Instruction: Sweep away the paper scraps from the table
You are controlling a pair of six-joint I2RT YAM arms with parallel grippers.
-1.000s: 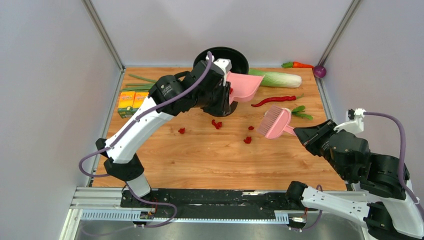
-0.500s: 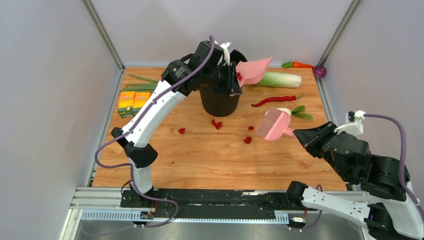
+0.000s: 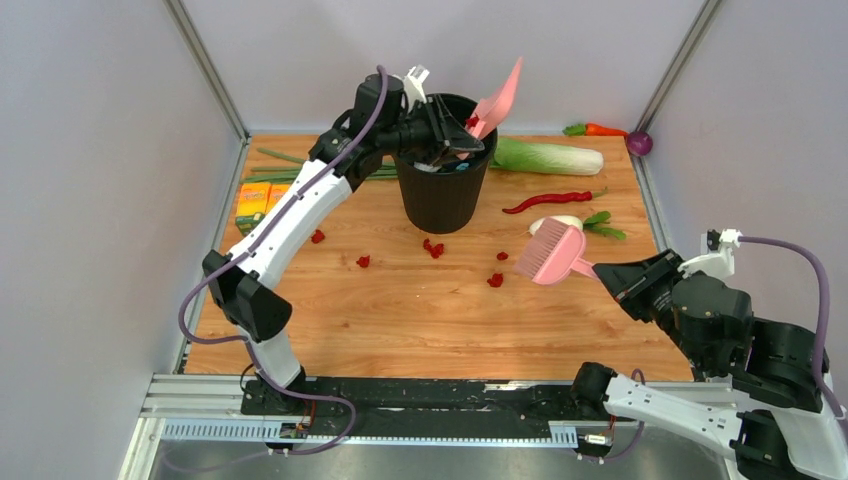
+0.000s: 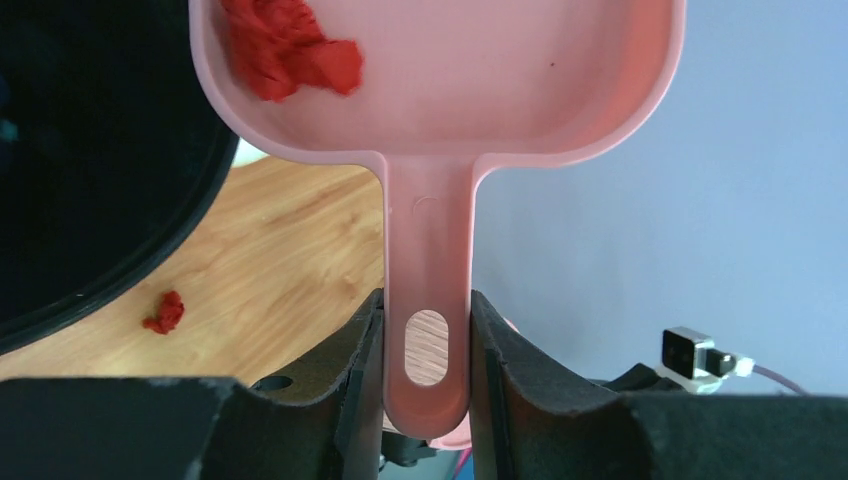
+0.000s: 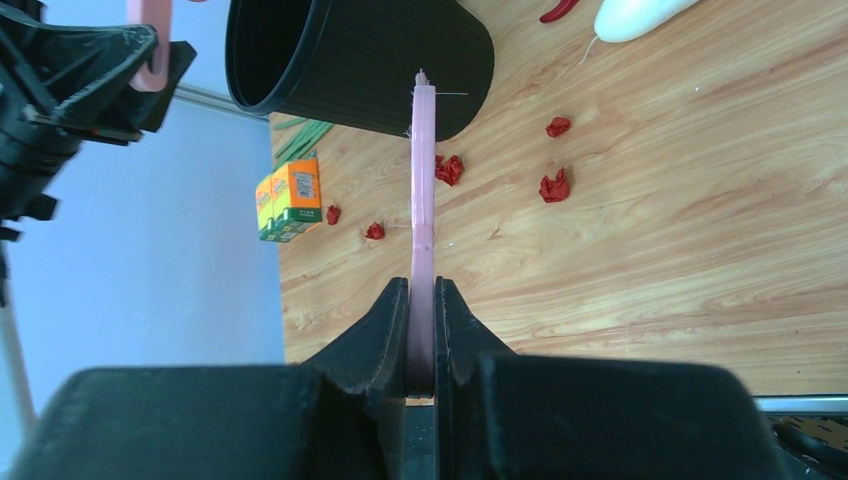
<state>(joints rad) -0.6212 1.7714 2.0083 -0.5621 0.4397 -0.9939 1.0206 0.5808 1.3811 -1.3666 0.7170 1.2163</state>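
My left gripper is shut on the handle of the pink dustpan, which is tipped steeply over the rim of the black bin. Red paper scraps lie in the pan, which fills the left wrist view above the gripper. Several red scraps lie on the table in front of the bin; one lies further left. My right gripper is shut on the pink brush, held well above the table right of the scraps. The right wrist view shows the brush edge-on in the gripper.
A cabbage, a red chili pepper, a white radish, a carrot and a purple ball lie at the back right. Orange juice boxes and green onions lie at the left edge.
My left arm has moved the dustpan across to over the bin's rim and tipped it steeply. The right gripper with the brush has barely moved.
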